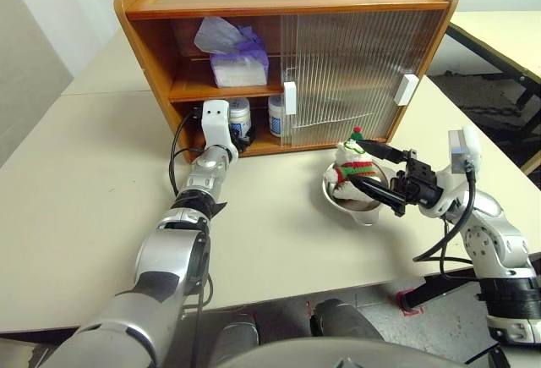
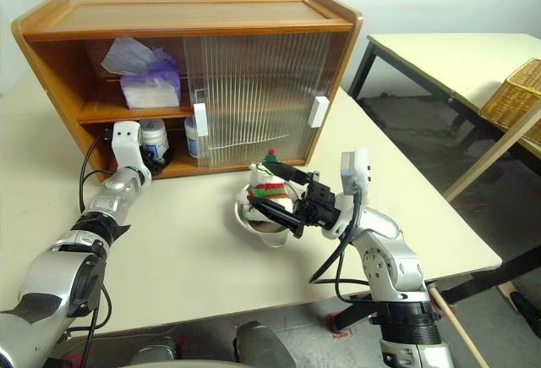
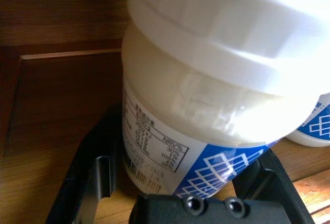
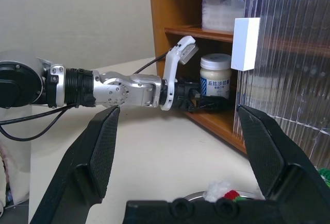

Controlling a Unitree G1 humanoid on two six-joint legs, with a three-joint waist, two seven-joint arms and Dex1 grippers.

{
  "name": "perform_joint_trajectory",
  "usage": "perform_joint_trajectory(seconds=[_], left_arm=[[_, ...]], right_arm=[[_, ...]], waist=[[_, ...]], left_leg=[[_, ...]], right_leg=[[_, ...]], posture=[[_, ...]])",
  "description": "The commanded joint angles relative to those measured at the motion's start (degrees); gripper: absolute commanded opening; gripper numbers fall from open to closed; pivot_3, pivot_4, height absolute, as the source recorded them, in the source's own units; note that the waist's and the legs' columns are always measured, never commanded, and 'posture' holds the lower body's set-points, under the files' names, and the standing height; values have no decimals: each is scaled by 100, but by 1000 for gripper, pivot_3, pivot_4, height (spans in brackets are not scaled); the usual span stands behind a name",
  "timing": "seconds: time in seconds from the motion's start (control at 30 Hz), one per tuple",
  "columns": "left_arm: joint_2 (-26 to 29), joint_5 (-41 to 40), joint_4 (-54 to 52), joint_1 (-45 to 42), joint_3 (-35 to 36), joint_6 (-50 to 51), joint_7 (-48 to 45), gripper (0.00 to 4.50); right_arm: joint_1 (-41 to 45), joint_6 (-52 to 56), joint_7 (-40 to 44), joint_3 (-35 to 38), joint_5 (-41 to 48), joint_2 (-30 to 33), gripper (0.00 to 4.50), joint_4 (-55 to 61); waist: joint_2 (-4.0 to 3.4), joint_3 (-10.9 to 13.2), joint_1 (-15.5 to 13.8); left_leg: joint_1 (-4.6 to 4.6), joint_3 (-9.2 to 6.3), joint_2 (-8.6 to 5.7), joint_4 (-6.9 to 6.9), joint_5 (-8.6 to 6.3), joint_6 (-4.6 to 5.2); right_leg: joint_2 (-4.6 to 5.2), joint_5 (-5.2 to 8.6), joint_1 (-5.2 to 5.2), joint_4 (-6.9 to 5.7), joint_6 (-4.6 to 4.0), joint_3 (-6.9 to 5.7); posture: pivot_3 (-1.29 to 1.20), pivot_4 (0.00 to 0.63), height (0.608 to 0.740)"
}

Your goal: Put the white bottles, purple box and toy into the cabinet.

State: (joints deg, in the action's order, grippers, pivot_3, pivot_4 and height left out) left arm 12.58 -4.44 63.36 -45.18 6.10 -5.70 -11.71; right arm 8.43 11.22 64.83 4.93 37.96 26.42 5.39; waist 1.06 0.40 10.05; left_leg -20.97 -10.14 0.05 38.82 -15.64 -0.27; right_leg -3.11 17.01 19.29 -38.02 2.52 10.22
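The white bottles stood on the bottom shelf of the cabinet (image 1: pixel 279 0). One white bottle (image 1: pixel 240 118) sat between the two black fingers (image 3: pixel 95 170) of the left gripper (image 1: pixel 240 140). The fingers were spread wide, one on each side of the bottle, but it was too hard to tell if they pressed on it. This bottle had a wide white lid and a label with blue and white diamond shapes. The label also had a small table of tiny print and a bar code, too small to read. In the right wrist view, its label showed blue writing in large Chinese characters. The other white bottle (image 1: pixel 275 115) stood just beside it, partly behind the edge of the ribbed sliding door (image 1: pixel 347 72).

The white and purple box (image 1: pixel 239 62) lay on the top shelf, with white tissue poking up out of it.

The toy (image 1: pixel 352 165) sat in a steel bowl (image 1: pixel 359 207) on the bench (image 1: pixel 84 207), in front of the cabinet.

The left arm stretched out long and straight across the bench, reaching into the open side of the bottom shelf.

The right arm was bent, and the right gripper (image 1: pixel 377 170) pointed sideways toward the toy. Its fingers were wide open and held nothing. One finger (image 1: pixel 374 189) hung over the bowl, close to the toy.
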Motion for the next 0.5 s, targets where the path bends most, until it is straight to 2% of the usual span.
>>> perform_joint_trajectory(seconds=[0.03, 0.27, 0.33, 0.4, 0.5], left_arm=[[12, 1, 113, -183, 90, -115, 41, 3183], [-11, 42, 278, -326, 65, -120, 102, 3183], [-2, 53, 291, -329, 54, -118, 98, 3923], [1, 56, 293, -322, 53, -122, 94, 4459], [1, 56, 279, -293, 53, -141, 72, 4459]], right_arm=[[-22, 3, -11, -34, -52, 4, 4500, 61], [-24, -15, 12, -65, -79, -8, 4500, 58], [-29, -17, 9, -61, -81, -12, 4500, 63], [-38, -19, 11, -56, -83, -13, 4500, 62], [-44, -24, 20, -52, -87, -14, 4500, 49]], waist=[[0, 0, 3], [1, 0, 4], [2, 1, 4], [3, 1, 4], [4, 2, 4]], left_leg=[[0, 0, 0, 0, 0, 1], [2, 0, -1, 2, 4, 1], [1, 0, -1, 2, 4, 1], [1, 0, -2, 2, 5, 2], [1, 0, -3, 2, 5, 1]], right_leg=[[0, 0, 0, 0, 0, 0], [0, -2, -3, 0, 0, 0], [0, -3, -3, 0, 0, 0], [0, -3, -2, 0, 0, 0], [0, -2, -3, 0, 0, 0]], posture=[[-251, 0, 740], [-255, 0, 740], [-256, 0, 740], [-257, 0, 740], [-257, 0, 740]])
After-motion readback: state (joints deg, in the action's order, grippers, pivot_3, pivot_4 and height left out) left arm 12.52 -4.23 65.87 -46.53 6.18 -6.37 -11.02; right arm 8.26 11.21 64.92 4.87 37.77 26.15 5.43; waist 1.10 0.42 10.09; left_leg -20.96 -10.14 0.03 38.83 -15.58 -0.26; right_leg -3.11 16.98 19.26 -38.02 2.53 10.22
